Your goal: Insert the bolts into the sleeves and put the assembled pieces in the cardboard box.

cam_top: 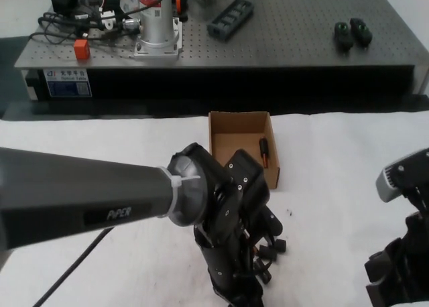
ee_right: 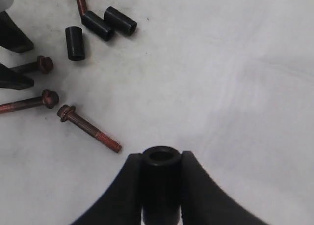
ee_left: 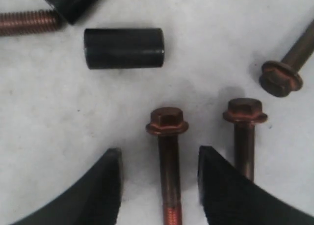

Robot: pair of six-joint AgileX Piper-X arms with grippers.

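— Where's the left gripper point(ee_left: 159, 156)?
— Low over the white cloth point(ee_left: 49, 117), fingers point(ee_left: 105, 185) spread apart. A bolt point(ee_left: 168, 123) lies on the cloth between them, with a gap on each side.
— What's around it?
— A second bolt point(ee_left: 244, 118) lies just beside one finger and a third bolt point(ee_left: 280, 76) farther off. A loose sleeve point(ee_left: 122, 48) lies on its side beyond the bolt's head.
— And the right gripper point(ee_right: 161, 161)?
— Clamped on a sleeve point(ee_right: 160, 185), its open end pointing out past the fingertips, well apart from the scattered parts.
— The box point(cam_top: 238, 115)?
— Open on the cloth, just past the left arm point(cam_top: 80, 193). One assembled piece point(cam_top: 264, 151) lies inside, near the right wall.
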